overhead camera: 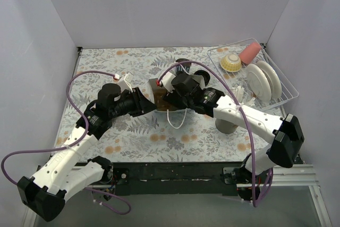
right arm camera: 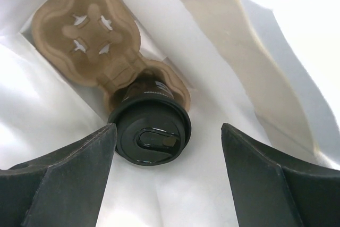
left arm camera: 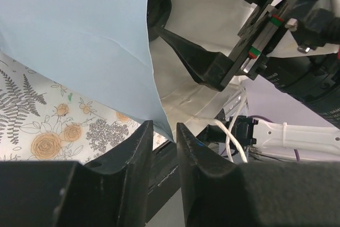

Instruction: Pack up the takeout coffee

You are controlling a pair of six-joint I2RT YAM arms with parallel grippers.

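Surface: one table under a floral-print cloth (overhead camera: 133,136), closed in by plain white walls. From overhead I count two arms, both reaching to the middle of the table, where they meet over one pale blue paper bag (right arm camera: 58,126). On the right I count one white wire dish rack (overhead camera: 287,97) holding two white plates (overhead camera: 261,82), one cream ribbed bowl (overhead camera: 230,63) and one pink tumbler (overhead camera: 249,52). In front of the rack stands one grey cylindrical holder (overhead camera: 227,126), partly hidden by the right arm.

Takeout coffee: the right wrist camera shows what the overhead cannot, namely the bag's inside. One small black paper cup (right arm camera: 151,131), white-lettered with a round black lid, has its base in one socket of a brown moulded-pulp carrier (right arm camera: 85,19) at the bottom of the bag. The carrier's other visible socket shows its cross-cut flaps. Overhead only, a second black cup (overhead camera: 183,63) and a third black cup (overhead camera: 202,74) stand on the cloth behind the bag; their lettering is too small to read.

Right gripper (right arm camera: 167,129): jaws spread wide, one finger on each side of the lid, neither touching it.

Left gripper (left arm camera: 163,128): only its own camera shows it clearly. The fingers stand narrowly apart at the bag's mouth, and the bag wall's edge comes down to the gap — I cannot tell whether paper is pinched. That view also catches one right finger inside the bag.
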